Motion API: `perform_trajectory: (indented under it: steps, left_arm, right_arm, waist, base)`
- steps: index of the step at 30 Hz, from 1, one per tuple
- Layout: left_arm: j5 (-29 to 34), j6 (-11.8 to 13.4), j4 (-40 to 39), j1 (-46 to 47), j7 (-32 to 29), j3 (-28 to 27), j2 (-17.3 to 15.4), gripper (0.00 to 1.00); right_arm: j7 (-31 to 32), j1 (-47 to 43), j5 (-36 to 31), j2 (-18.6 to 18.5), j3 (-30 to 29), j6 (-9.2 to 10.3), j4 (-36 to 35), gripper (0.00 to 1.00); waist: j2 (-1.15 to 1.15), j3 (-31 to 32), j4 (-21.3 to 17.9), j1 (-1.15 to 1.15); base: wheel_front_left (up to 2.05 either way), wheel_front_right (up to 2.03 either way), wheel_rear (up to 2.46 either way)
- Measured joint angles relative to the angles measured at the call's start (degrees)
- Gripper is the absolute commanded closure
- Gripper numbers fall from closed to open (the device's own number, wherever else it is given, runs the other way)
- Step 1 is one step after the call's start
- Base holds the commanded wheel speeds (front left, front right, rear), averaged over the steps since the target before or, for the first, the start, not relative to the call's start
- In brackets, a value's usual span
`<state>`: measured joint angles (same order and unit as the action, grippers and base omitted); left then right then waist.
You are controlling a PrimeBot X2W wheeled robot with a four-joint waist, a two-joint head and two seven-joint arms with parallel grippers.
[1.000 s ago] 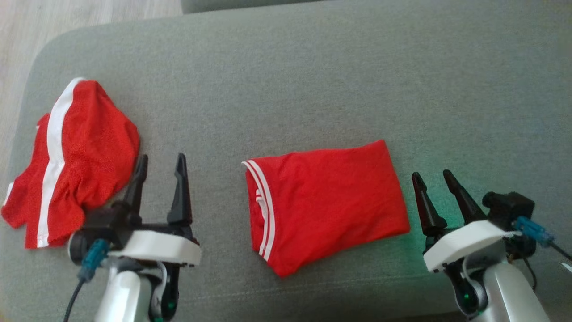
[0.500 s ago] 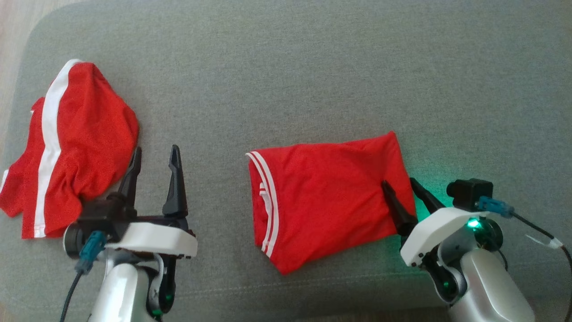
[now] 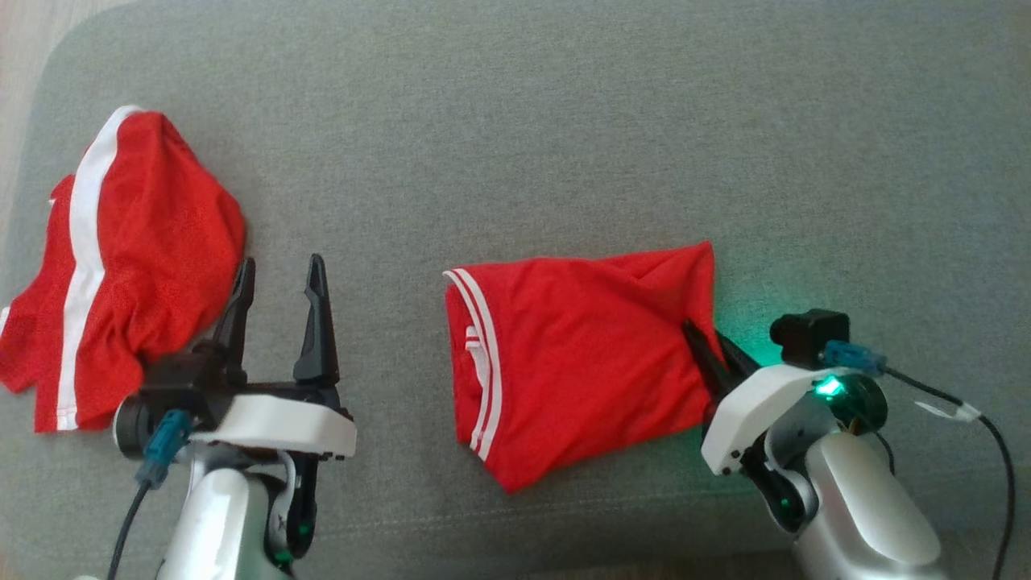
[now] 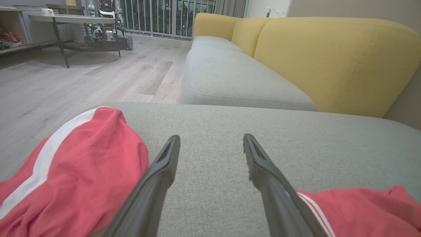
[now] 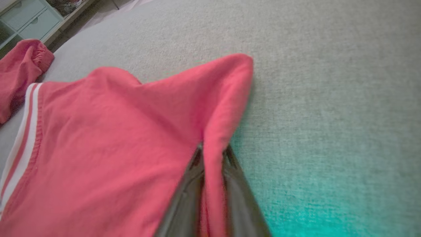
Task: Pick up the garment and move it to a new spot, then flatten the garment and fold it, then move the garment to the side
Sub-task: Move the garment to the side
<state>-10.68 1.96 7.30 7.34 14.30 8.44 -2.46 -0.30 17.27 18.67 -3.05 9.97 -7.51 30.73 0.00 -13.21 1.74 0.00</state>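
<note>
**Right gripper point(image 3: 705, 332) pinches the edge of a folded red garment point(image 3: 580, 362) on a grey sofa seat point(image 3: 515, 121)**

Seen from the robot's head, the red garment lies folded into a rough rectangle on the seat, a little toward the robot's right. It has 2 white stripes along its left edge. The right gripper reaches in from the lower right, its 2 dark fingers point(image 5: 241, 207) drawn narrowly together on the garment's right edge. In the right wrist view, a raised ridge of red cloth is clamped between those fingers. The corner above the pinch stands up off the seat. A green light point(image 3: 828, 387) glows on the right wrist and tints the seat fabric beside it.

The left gripper point(image 3: 280, 262) is at the lower left, its 2 fingers spread wide with nothing between them. Just beside its left finger lies a second red garment point(image 3: 137, 266), crumpled, with a white stripe, at the left end of the seat. It is well apart from the folded one. The left wrist view also shows a yellow backrest point(image 4: 329, 56) behind the seat and a pale wooden floor point(image 4: 82, 79) to the left.
</note>
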Motion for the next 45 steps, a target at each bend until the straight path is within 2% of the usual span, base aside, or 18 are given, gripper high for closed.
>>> perform_trajectory:
  steps: [2, 7, 13, 18, 25, 30, 31, 38, 45]
  left_arm:
    - [0.10, 0.00, 0.01, 0.00, 0.00, 0.00, 0.00, 0.00]
    - [0.55, -0.08, -0.02, 0.00, 0.00, -0.02, 0.00, 0.00]
    - [2.43, -2.01, -0.21, 0.02, 0.01, -0.08, -0.01, 0.00]
    - [5.03, -4.04, -0.80, 1.87, 0.00, 0.10, -0.59, 0.00]
    - [8.29, -6.67, -1.63, 9.46, 0.19, 2.15, -4.48, 0.00]
    - [9.81, -8.09, -1.72, 14.63, 0.42, 4.69, -6.91, 0.00]
    - [10.15, -8.32, -1.86, 16.61, 0.38, 5.81, -7.91, 0.00]
    - [10.13, -9.03, -5.46, 21.51, -1.55, 8.43, -9.79, 0.00]
    - [9.17, -9.03, -8.18, 21.92, -2.68, 8.93, -10.85, 0.00]
  right_arm:
    - [-0.27, 0.09, -1.18, 0.01, -0.01, 0.00, 0.11, 1.00]
    - [-1.24, 1.68, -9.17, 0.04, -0.05, 0.00, -0.29, 1.00]
    - [0.04, 4.46, -17.26, -0.16, 0.33, 0.00, -2.30, 1.00]
    - [2.49, 8.96, -18.67, -4.37, 3.36, -0.01, -3.04, 1.00]
    - [5.44, 21.51, -14.70, -11.05, 6.39, -0.01, -1.86, 1.00]
    - [5.36, 27.93, -12.01, -14.05, 3.02, -0.01, 0.79, 1.00]
    - [5.35, 29.69, -10.82, -14.32, 0.51, -0.01, 2.18, 1.00]
    - [4.72, 31.89, -10.80, -14.61, -8.31, -0.01, 4.68, 1.00]
    - [3.23, 32.64, -11.99, -13.39, -11.59, -0.01, 4.94, 1.00]
  waist:
    - [0.00, 0.03, -0.14, 0.00]
    - [0.00, 0.19, -1.71, 0.00]
    - [0.00, -0.04, -5.39, 0.00]
    - [0.00, -1.62, -9.81, 0.00]
    - [0.00, -7.65, -16.22, 0.00]
    - [0.00, -12.91, -20.25, 0.01]
    - [0.00, -14.93, -21.67, 0.01]
    - [0.00, -20.71, -25.29, 0.01]
    - [0.00, -23.69, -26.57, 0.01]
  base:
    - [0.00, 0.00, 0.00]
    - [0.00, 0.00, 0.00]
    - [0.00, 0.00, 0.00]
    - [0.00, 0.00, 0.00]
    - [0.00, 0.00, 0.00]
    - [0.00, 0.00, 0.00]
    - [0.00, 0.00, 0.00]
    - [0.00, 0.00, 0.00]
    - [0.00, 0.00, 0.00]
